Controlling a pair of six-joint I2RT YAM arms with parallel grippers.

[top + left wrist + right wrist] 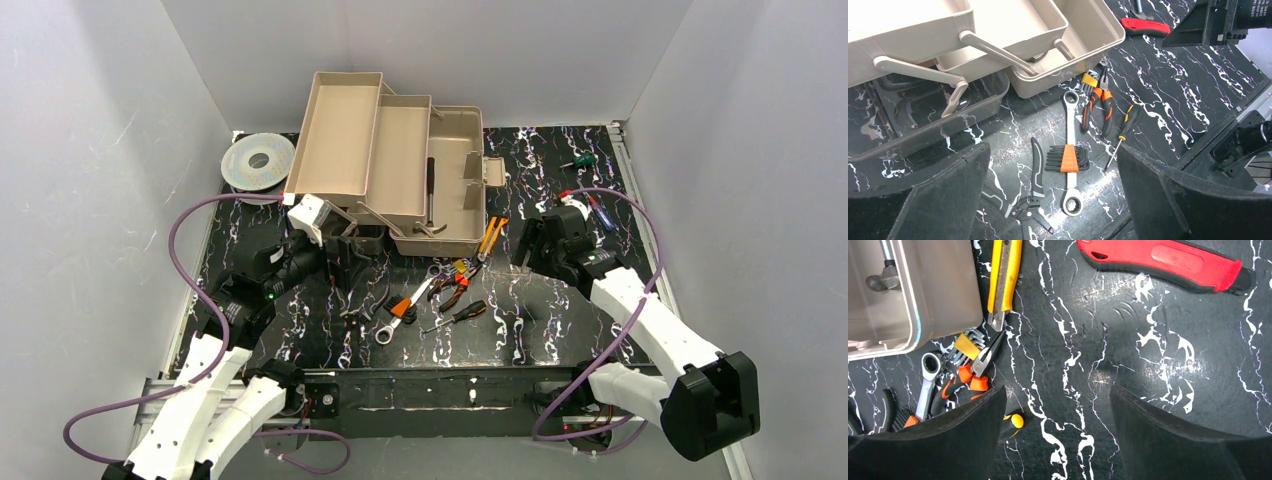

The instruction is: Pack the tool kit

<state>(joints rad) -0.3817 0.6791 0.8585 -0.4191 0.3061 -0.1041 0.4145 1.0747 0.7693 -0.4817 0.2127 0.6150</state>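
The tan toolbox [400,165] stands open at the back, its trays folded out to the left. In front of it lie a wrench [1070,115], an orange-clipped hex key set [1068,158], orange pliers [1100,107], a screwdriver [1125,127] and black shears [1030,195]. My left gripper [1052,165] hangs open near the box's front left corner, touching nothing. The right gripper [1058,390] is open over bare table, right of the pliers [973,375]. The red knife [1168,262] lies beyond it. A dark-handled tool [432,195] rests inside the box.
A yellow utility knife [1004,275] lies against the box's right corner. The grey spool [257,160] sits at the back left, and a green screwdriver [580,160] at the back right. White walls close in the table on three sides.
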